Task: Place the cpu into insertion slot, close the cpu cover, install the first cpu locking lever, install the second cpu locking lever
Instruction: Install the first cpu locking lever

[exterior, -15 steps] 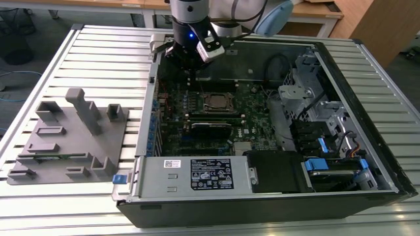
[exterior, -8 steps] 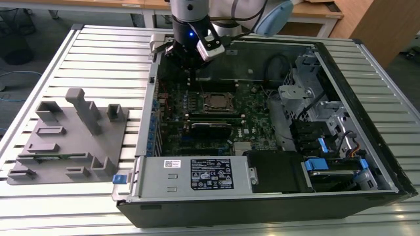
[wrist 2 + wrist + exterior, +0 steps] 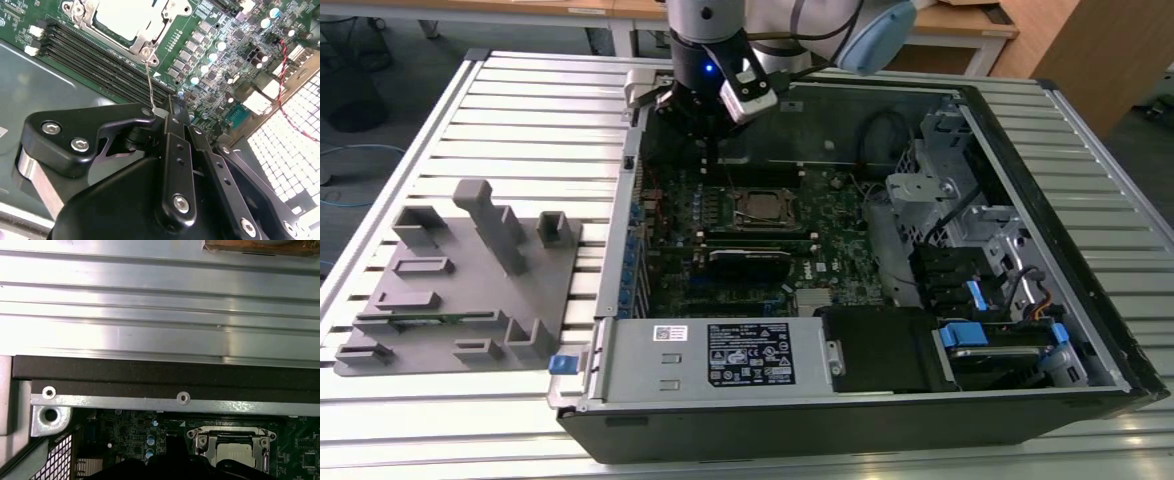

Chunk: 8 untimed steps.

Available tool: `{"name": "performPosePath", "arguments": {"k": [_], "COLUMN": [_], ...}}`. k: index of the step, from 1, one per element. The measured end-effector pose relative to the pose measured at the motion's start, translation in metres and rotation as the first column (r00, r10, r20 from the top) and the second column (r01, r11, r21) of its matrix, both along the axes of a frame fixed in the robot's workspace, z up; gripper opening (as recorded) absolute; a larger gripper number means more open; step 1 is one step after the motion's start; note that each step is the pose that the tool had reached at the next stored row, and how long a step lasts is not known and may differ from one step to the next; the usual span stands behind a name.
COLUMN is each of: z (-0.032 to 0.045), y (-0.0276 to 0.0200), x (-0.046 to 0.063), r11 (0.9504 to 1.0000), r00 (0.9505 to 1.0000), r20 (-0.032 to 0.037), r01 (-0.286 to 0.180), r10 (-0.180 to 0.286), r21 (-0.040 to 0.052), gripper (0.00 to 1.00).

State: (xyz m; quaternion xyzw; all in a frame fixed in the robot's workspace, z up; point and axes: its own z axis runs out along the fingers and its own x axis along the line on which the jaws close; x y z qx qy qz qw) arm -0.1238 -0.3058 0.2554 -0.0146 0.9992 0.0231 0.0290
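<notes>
Just beside slot [image 3: 738,210] on mobo [image 3: 210,75], gripper [image 3: 167,107] has fingers pinched tight on free end of thin wire lever [image 3: 148,80], whose other end meets slot's corner; cpu [image 3: 122,17] sits in slot w/ cover [image 3: 155,31] lying flat over its edges, and black RAM slots [image 3: 100,55] run alongside slot.

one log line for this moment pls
gripper shut on raised cpu locking lever | cpu cover down over cpu

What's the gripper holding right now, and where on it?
The gripper looks closed on the free end of a thin wire locking lever. The lever's other end sits at a corner of the cpu cover.
</notes>
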Motion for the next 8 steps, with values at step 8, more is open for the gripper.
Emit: {"name": "performPosePath", "arguments": {"k": [8], "z": [0.0000], "y": [0.0000], "x": [0.0002], "r11": [1.0000], "r00": [1.0000], "r20": [0.0001], "r01": [0.000], "r10": [0.000], "r21": [0.0041], "gripper": [0.11]}}
